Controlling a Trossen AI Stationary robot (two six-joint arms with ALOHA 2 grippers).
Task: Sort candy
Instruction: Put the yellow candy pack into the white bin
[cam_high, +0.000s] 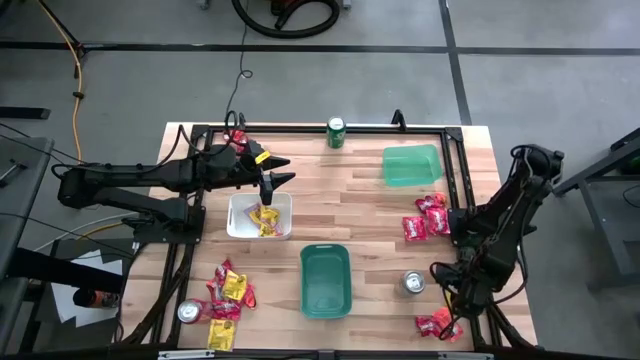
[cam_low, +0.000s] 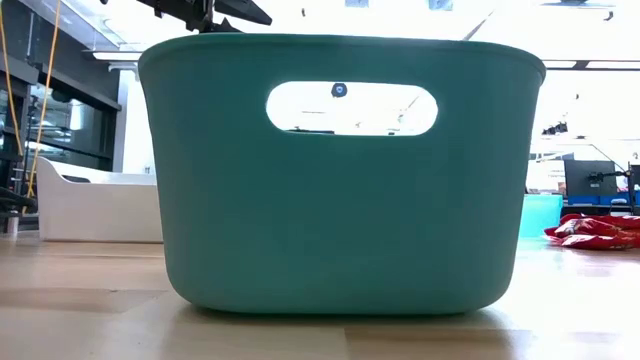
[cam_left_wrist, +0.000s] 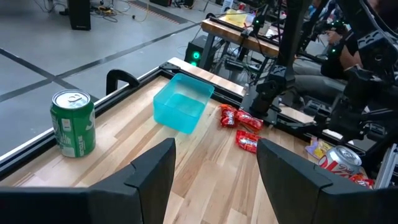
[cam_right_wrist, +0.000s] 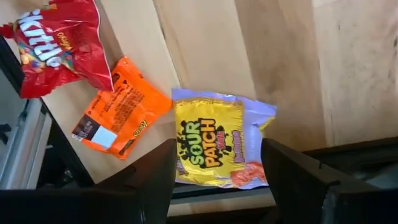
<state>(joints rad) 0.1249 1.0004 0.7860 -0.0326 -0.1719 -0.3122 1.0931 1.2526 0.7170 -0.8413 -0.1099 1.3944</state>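
The left gripper (cam_high: 275, 180) hangs with its fingers spread and empty above the white tray (cam_high: 240, 222), which sits left of the table's (cam_high: 360, 215) middle with yellow candy (cam_high: 266, 220) in it. The right gripper (cam_right_wrist: 214, 180) is partly open too, low over a yellow packet (cam_right_wrist: 214, 144), an orange packet (cam_right_wrist: 121, 115) and a red packet (cam_right_wrist: 53, 43) at the table's near right corner. More candy lies loose by the right edge (cam_high: 425, 215) and near the left corner (cam_high: 228, 295).
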